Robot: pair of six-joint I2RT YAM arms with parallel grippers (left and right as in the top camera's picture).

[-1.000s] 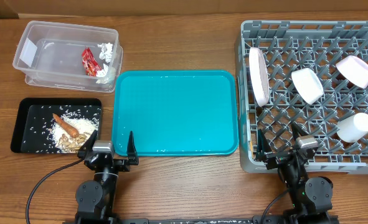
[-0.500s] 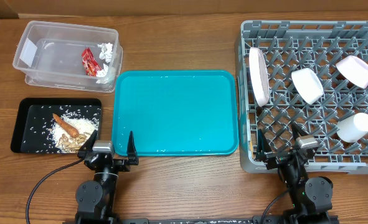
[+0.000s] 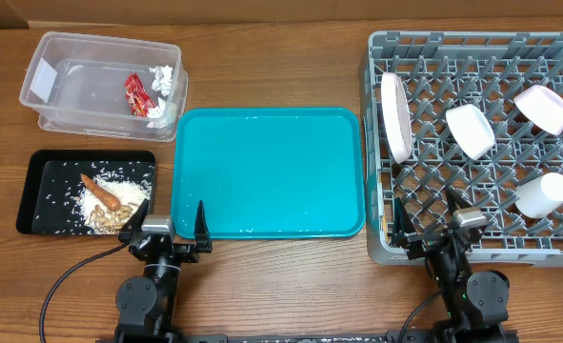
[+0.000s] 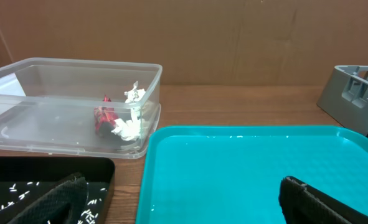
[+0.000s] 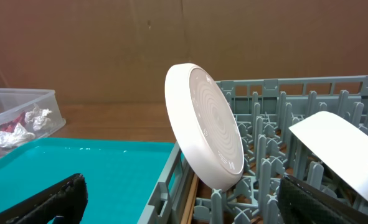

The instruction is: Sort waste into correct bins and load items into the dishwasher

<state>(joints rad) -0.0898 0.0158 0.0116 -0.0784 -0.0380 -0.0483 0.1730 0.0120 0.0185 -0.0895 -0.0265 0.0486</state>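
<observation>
The grey dish rack (image 3: 557,250) at the right holds an upright white plate (image 3: 394,116), two white bowls (image 3: 471,131) (image 3: 544,108), a white cup (image 3: 543,193) and chopsticks (image 5: 191,199) along its left wall. The clear tub (image 3: 62,105) holds the red wrapper (image 3: 135,94) and white tissue (image 3: 163,79). The black tray (image 3: 38,191) holds rice, beige scraps (image 3: 108,211) and a carrot piece (image 3: 100,191). My left gripper (image 3: 171,225) is open and empty at the teal tray's front left corner. My right gripper (image 3: 424,220) is open and empty at the rack's front left corner.
The teal serving tray (image 3: 267,171) lies empty in the middle between the bins and the rack. A cardboard wall (image 4: 233,37) stands behind the table. Both arm bases sit at the table's front edge.
</observation>
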